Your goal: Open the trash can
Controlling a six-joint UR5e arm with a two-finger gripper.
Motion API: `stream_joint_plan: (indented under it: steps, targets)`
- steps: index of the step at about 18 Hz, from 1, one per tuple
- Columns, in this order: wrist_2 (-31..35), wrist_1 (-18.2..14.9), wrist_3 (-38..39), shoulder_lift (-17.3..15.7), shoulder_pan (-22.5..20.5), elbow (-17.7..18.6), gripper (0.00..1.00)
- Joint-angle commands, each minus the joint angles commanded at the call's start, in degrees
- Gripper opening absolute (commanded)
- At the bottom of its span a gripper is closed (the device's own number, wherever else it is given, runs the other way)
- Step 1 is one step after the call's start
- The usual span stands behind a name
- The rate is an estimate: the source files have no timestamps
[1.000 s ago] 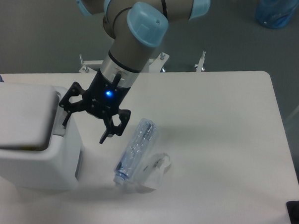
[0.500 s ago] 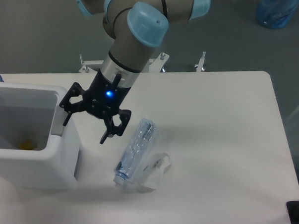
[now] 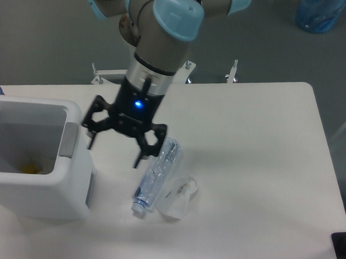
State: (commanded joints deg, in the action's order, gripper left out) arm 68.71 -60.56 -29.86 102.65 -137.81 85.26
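Tool (image 3: pixel 116 151) shifted right, trash can (image 3: pixel 32 186) left

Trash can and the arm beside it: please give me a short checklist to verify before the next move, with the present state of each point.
1. Trash can is open: ok; the inside shows, with something yellow at the bottom.
2. Lid fully out of the way: cannot tell; the lid is not seen in this view.
3. Gripper is clear of the can: ok; it hangs just right of the rim, and no finger touches the grey tab.
4. Fingers are empty: ok; they are spread, with nothing between them.
5. Path to the right is free: ok; a clear plastic bottle lies far below the right finger, and crumpled clear plastic lies beside it.
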Motion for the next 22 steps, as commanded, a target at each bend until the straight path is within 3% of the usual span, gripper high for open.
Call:
stream_joint_plan:
  steps: [8,10,14,17,19,22]
  targets:
    - [7.7,1.1,-6.6,7.4,-3.3,-7.8,1.0]
    - [8.5,1.2,-8.9,8.4,-6.0,-9.1,1.0]
    - [8.5,1.1,-25.7,12.2,-9.2,-9.6,1.0]
    - [10.6,1.1,-31.4,13.5,-10.3,-9.3,1.0]
    - [12.1,1.0,-36.0,16.1,-10.6,-9.8,1.0]
    - [15.4,0.2,-37.4,16.0,-10.6,-9.1,1.0]
